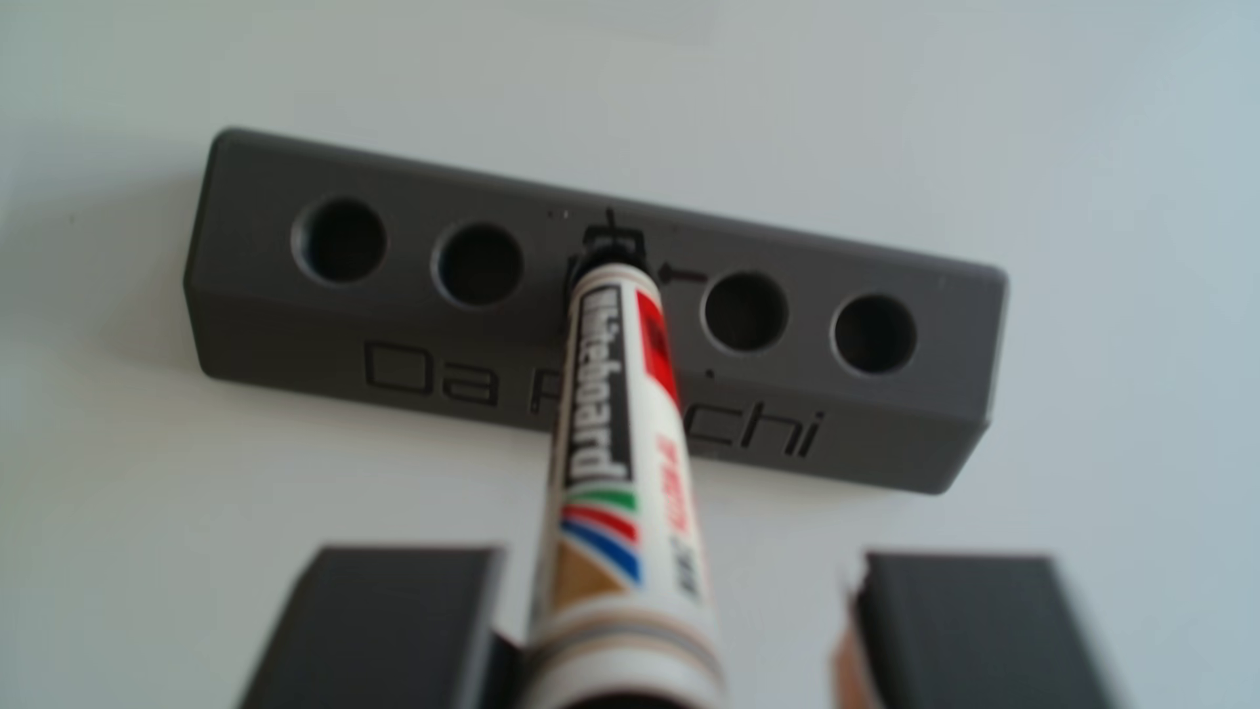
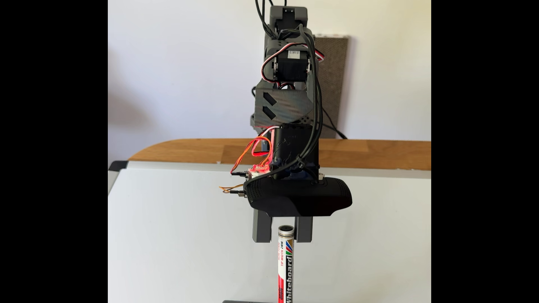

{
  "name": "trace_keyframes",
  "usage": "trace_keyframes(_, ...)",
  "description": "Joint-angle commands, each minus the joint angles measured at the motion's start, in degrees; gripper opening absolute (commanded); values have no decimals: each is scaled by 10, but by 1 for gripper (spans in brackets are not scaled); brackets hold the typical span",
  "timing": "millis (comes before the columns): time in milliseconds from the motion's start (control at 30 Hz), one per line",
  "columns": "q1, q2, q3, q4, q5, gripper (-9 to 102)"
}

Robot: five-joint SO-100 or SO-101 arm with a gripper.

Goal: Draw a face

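A white whiteboard marker (image 1: 620, 423) stands upright in the middle hole of a grey block (image 1: 886, 423) engraved "Da Pinchi". Black scribbles and a small arrow ring that hole. My gripper (image 1: 682, 566) is open, with a dark grey finger on each side of the marker's top end. In the other view the marker sits close to the left finger and a wide gap shows on its right. The fixed view shows the gripper (image 2: 284, 239) straddling the marker (image 2: 285, 262) from above. The face is out of view.
The block (image 2: 250, 301) rests on a white whiteboard (image 2: 175, 233) lying on a wooden table (image 2: 189, 151). Four other holes in the block are empty. A black camera (image 2: 297, 198) hangs under the wrist, with loose wires beside it.
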Motion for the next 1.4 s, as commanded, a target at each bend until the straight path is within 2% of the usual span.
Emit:
trace_keyframes(0,-2,15,-37,0,-4,93)
trace_keyframes(333,-2,14,-37,20,-28,93)
trace_keyframes(1367,-16,12,-45,12,-49,93)
